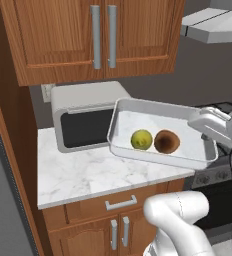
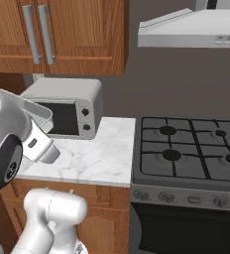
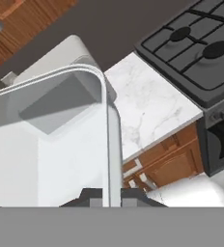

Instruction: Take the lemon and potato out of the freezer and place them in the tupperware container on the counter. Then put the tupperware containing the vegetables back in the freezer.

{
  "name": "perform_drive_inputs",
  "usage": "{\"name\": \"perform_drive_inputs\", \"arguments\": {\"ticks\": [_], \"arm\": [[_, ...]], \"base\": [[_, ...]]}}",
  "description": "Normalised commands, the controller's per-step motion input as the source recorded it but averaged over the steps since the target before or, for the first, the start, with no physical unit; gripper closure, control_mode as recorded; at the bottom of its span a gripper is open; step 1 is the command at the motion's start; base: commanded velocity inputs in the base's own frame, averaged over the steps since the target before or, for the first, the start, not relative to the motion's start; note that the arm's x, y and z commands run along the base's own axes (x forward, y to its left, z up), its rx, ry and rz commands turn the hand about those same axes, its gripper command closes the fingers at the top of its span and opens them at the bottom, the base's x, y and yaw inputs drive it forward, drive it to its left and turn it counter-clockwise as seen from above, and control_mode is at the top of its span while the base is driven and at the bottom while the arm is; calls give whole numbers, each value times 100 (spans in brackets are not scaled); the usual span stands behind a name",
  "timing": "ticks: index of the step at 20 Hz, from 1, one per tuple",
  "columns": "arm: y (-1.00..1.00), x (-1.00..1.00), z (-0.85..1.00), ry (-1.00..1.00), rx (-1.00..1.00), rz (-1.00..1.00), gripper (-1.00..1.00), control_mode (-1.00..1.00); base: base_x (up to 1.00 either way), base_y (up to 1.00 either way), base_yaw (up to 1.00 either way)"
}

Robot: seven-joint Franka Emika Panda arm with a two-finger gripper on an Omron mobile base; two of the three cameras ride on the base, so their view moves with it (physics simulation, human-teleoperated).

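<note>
Tupperware container (image 3: 51, 144) wall rim runs up from between claw (image 3: 112, 195) tips, claw closed on it. Behind it microwave (image 3: 61, 58), marble desk (image 3: 147, 106), gas stove (image 3: 201, 53) at right, wood cabinets (image 3: 167, 161) below desk.

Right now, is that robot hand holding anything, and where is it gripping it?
Yes: the gripper pinches the tupperware container by its right-hand rim, lemon and potato inside.

left base view looks forward and down from behind the arm's left at the counter (image 1: 83, 172) and microwave (image 1: 85, 117); right base view, from its right, shares both and adds the stove (image 2: 189, 149). hand view sits close along the tupperware container (image 3: 61, 140) wall.
</note>
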Motion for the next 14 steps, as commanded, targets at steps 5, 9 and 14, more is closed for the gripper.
{"name": "perform_drive_inputs", "arguments": {"ticks": [5, 9, 14], "arm": [[-5, -66, 32, 20, 0, -2, 100, -100], [0, -33, 8, 20, -1, -2, 100, -100], [0, -13, 0, 2, 0, -2, 100, 100]], "base": [[0, 0, 0], [0, 0, 0], [-37, 0, -4]]}}
